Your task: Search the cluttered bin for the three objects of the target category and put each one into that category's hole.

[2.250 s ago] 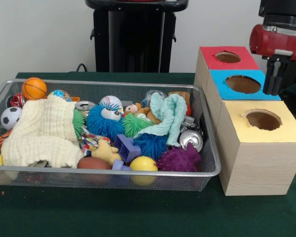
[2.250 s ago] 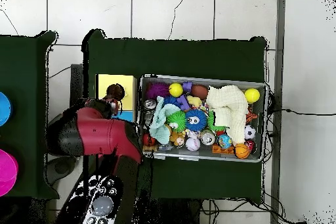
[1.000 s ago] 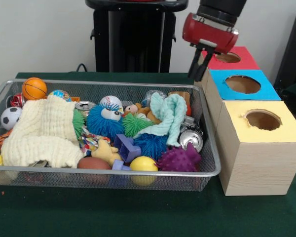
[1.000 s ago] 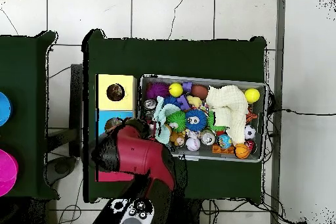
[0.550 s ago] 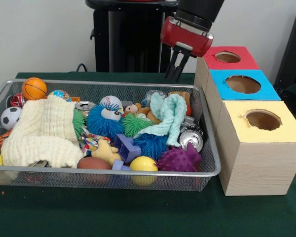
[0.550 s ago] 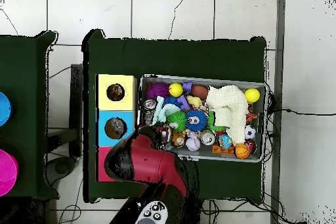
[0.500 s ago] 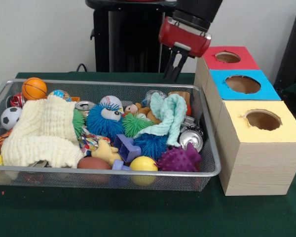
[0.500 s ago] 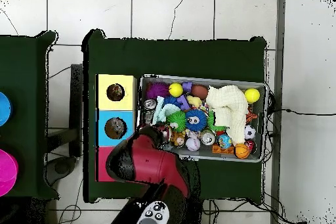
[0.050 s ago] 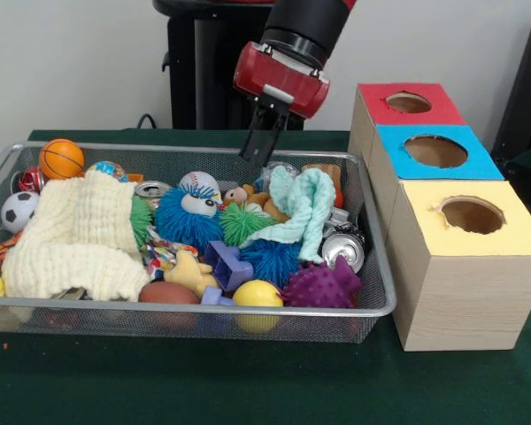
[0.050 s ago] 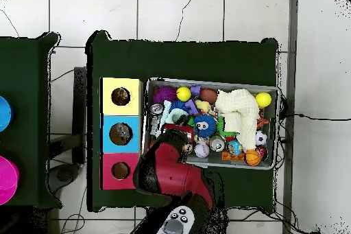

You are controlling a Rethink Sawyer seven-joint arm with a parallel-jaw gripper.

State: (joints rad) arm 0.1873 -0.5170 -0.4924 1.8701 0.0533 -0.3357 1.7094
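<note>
My gripper [image 9: 250, 156] hangs over the inside of the wire bin [image 9: 159, 147], just above a clear jar and the mint cloth [image 9: 303, 208]. It is open with nothing between its fingers. In the bin lie an orange basketball [image 9: 61, 158], a soccer ball [image 9: 19, 211], a baseball [image 9: 199, 183], a yellow ball [image 9: 257, 294], a brown football [image 9: 166, 292], a blue fuzzy toy [image 9: 188, 217], a purple spiky ball [image 9: 323, 285] and a can [image 9: 342, 250]. In the overhead view the red arm [image 10: 168, 169] covers the gripper and the bin's near left corner.
Three boxes with round holes stand right of the bin: red [image 9: 376, 102] farthest, blue [image 9: 394, 146] in the middle, yellow [image 9: 425, 221] nearest. A cream cloth [image 9: 75, 235] covers much of the bin's left half. Dark green cloth [image 9: 248, 381] covers the table.
My gripper has swung left from over the blue box, past the red box, and now hangs over the inside of the bin. Nothing in the bin has moved.
</note>
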